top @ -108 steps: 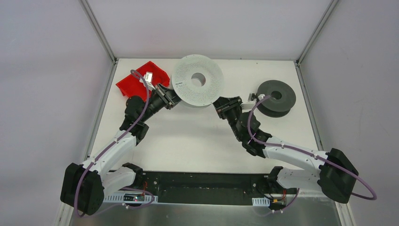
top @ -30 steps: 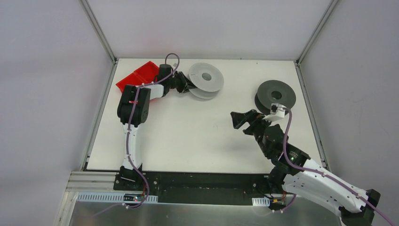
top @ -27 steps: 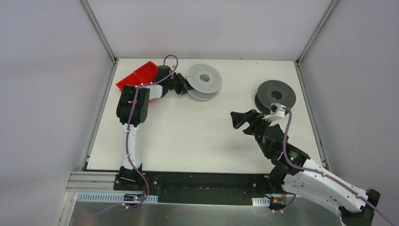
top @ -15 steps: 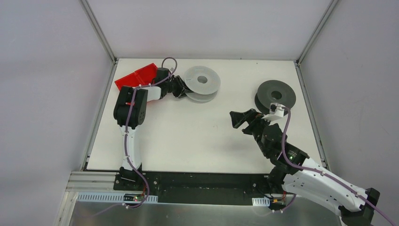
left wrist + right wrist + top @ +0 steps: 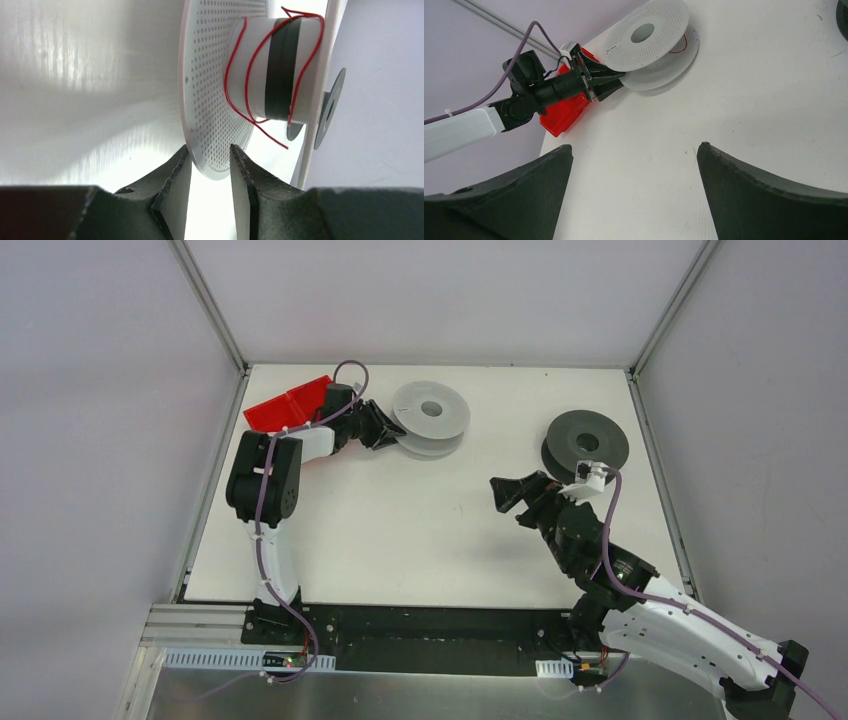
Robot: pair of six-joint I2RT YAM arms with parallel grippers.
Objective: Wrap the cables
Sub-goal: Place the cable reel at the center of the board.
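Note:
A white perforated spool (image 5: 430, 415) lies flat at the back of the table. The cables show as a thin red wire (image 5: 250, 75) looped loosely round its hub, its free end hanging out, beside a tight black band (image 5: 280, 70) of winding. My left gripper (image 5: 209, 149) is open, and the rim of the spool's lower flange (image 5: 215, 100) sits between its fingers with a gap on both sides. My right gripper (image 5: 635, 146) hangs wide open and empty over the bare middle of the table, facing the white spool (image 5: 646, 32).
A dark grey spool (image 5: 585, 445) lies at the back right, just behind my right wrist. A red bin (image 5: 285, 405) stands at the back left, close beside the left forearm. Walls and metal rails border the table.
The white spool, earlier held up tilted between both grippers, now lies flat. Over the last second my left jaws have parted off its flange and the left elbow swung left. The right arm had already opened its gripper and moved away.

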